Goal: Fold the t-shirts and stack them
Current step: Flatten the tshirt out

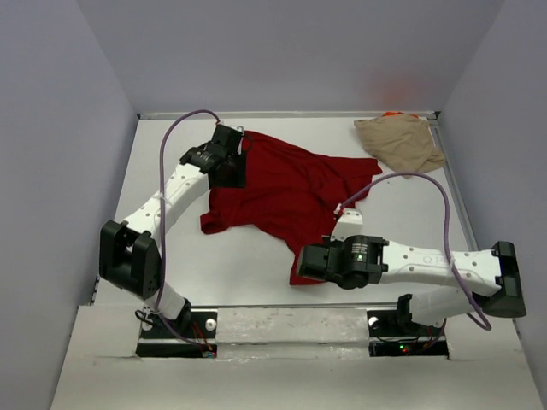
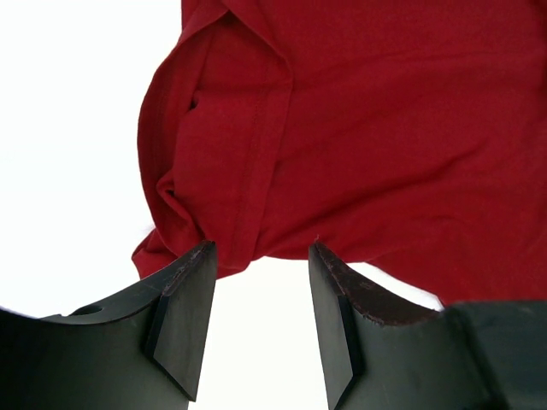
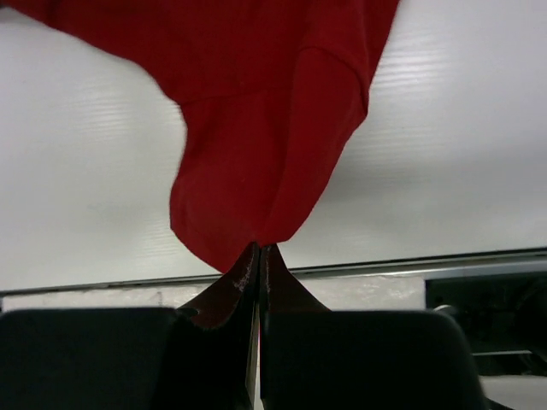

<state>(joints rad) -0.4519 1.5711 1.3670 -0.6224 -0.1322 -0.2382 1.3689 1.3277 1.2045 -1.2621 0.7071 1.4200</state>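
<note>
A large dark red t-shirt (image 1: 282, 188) lies crumpled across the middle of the table. My left gripper (image 1: 232, 166) hovers at its far left corner. In the left wrist view that gripper (image 2: 261, 256) is open, with the red shirt's (image 2: 359, 128) hem and bunched sleeve just past the fingertips and nothing between them. My right gripper (image 1: 301, 266) is at the shirt's near edge. In the right wrist view it (image 3: 259, 252) is shut on a pinched fold of the red shirt (image 3: 265, 145). A tan t-shirt (image 1: 399, 141) lies at the far right corner, with an orange sliver (image 1: 391, 114) behind it.
Grey walls enclose the white table (image 1: 248, 256) on the left, far and right sides. A purple cable (image 1: 427, 184) loops above the right arm near the tan shirt. The table's near edge rail (image 3: 427, 265) runs just on the near side of the right gripper.
</note>
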